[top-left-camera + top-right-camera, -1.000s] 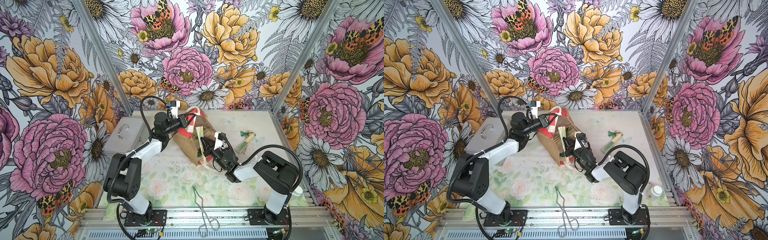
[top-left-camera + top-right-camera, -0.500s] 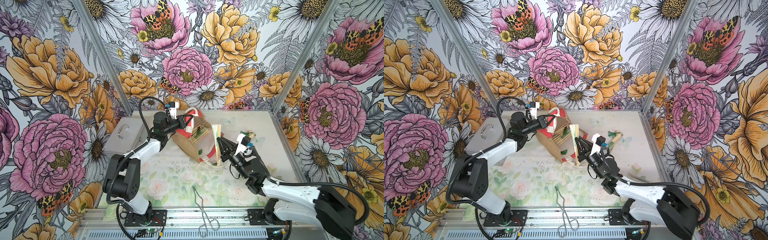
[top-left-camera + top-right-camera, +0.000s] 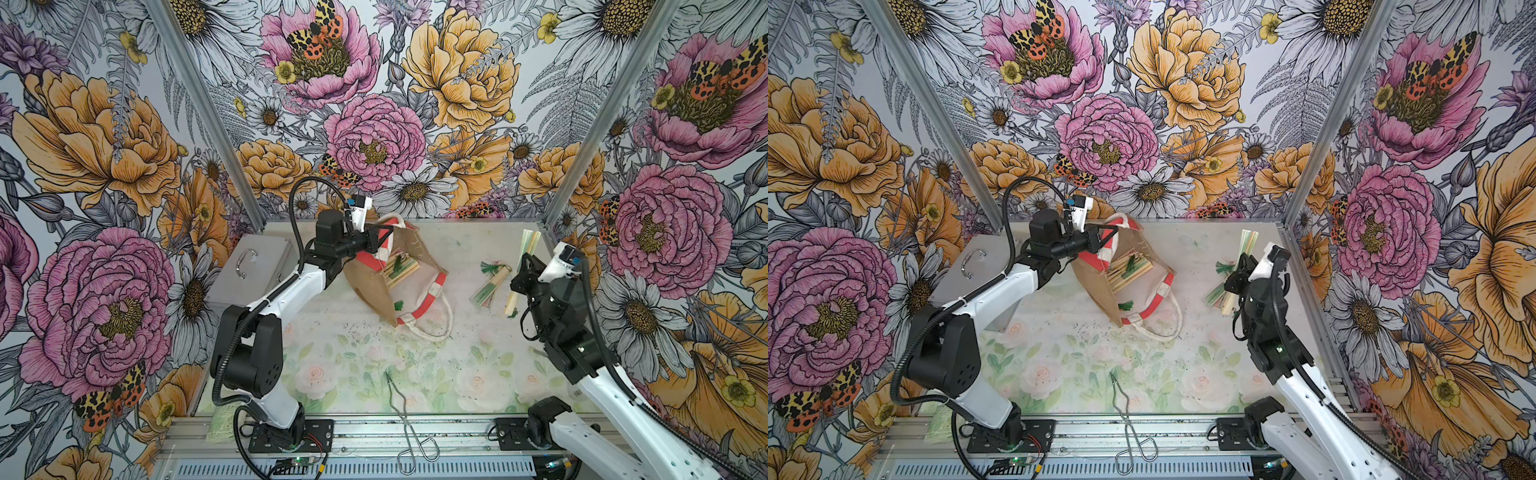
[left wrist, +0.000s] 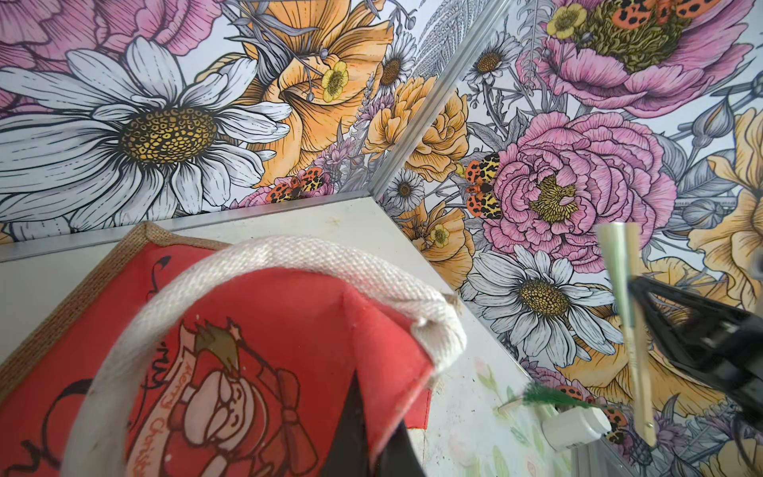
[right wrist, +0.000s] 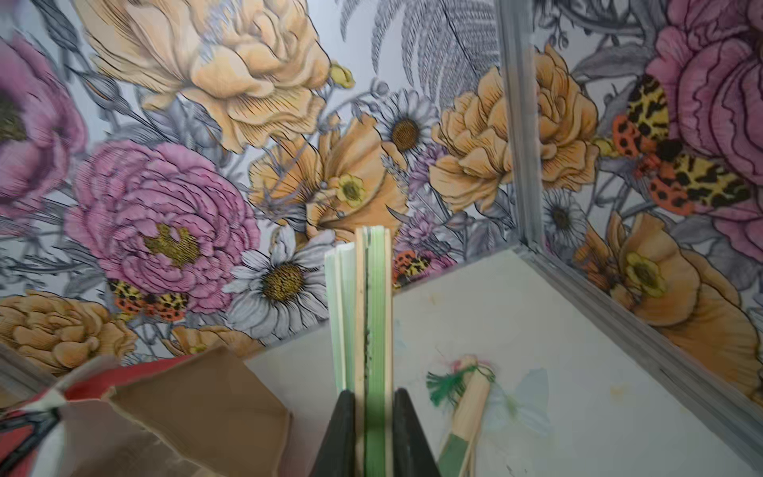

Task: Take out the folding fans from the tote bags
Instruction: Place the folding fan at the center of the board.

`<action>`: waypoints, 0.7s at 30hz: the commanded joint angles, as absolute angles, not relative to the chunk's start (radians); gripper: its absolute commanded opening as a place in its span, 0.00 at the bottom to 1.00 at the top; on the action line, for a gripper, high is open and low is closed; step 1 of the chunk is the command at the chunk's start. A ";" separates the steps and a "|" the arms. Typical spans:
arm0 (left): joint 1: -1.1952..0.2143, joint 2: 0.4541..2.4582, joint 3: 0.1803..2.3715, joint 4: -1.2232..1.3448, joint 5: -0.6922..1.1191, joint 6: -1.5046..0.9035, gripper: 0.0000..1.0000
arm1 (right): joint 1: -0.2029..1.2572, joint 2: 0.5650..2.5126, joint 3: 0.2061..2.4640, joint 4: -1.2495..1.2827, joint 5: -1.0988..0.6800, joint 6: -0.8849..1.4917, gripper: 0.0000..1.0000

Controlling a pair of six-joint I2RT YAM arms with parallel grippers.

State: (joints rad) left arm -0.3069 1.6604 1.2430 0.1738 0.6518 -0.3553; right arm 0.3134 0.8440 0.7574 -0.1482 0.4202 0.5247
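Lighting was bright, even and diffuse. Both top views were sharp, with only a faint shadow beside the tote bag (image 3: 370,286). The right wrist view was motion-smeared: the wallpaper (image 5: 165,231) looked soft, the folding fan (image 5: 375,309) crisper.

We note a tan jute bag (image 3: 368,291) with red-and-white striped side panels. Its front, in the left wrist view, is red with a dark line-drawn cartoon figure, and its rope handle (image 4: 264,264) is off-white. The fans (image 3: 401,270) inside have pale wood slats and green tassels. The raised fan (image 5: 367,309) is pale green between wood edges. Our mat (image 3: 353,365) bears pastel roses and leaves. The case (image 3: 270,257) is plain grey, the tongs (image 3: 406,415) silver. The walls (image 3: 374,137) carry pink, orange and white blooms.
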 commanded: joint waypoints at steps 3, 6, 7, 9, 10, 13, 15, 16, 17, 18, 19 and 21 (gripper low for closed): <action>-0.319 1.692 1.294 0.151 0.700 -0.285 0.00 | 0.214 1.134 0.884 -0.351 0.285 0.602 0.00; -0.345 1.690 1.317 0.045 0.641 -0.188 0.00 | 0.191 1.315 0.964 -0.358 0.270 0.598 0.00; -0.360 1.692 1.333 -0.009 0.613 -0.143 0.00 | 0.183 1.370 0.985 -0.358 0.266 0.602 0.00; -0.389 1.692 1.366 -0.106 0.572 -0.061 0.00 | 0.174 1.465 1.023 -0.356 0.265 0.602 0.00; -0.405 1.692 1.377 -0.142 0.552 -0.028 0.00 | 0.171 1.510 1.041 -0.356 0.266 0.600 0.00; -0.427 1.684 1.376 -0.158 0.561 0.012 0.00 | 0.153 1.618 1.077 -0.356 0.227 0.596 0.00; -0.426 1.681 1.373 -0.147 0.588 0.022 0.00 | 0.143 1.669 1.092 -0.357 0.198 0.596 0.09; -0.426 1.681 1.373 -0.142 0.604 0.030 0.00 | 0.140 1.685 1.094 -0.356 0.183 0.597 0.17; -0.423 1.684 1.376 -0.140 0.626 0.040 0.00 | 0.138 1.697 1.095 -0.356 0.172 0.595 0.23; -0.420 1.688 1.382 -0.138 0.646 0.048 0.00 | 0.134 1.706 1.097 -0.356 0.149 0.586 0.28; -0.420 1.694 1.388 -0.135 0.650 0.045 0.00 | 0.131 1.706 1.096 -0.356 0.128 0.575 0.32; -0.417 1.707 1.397 -0.132 0.673 0.062 0.00 | 0.130 1.674 1.079 -0.351 0.105 0.556 0.36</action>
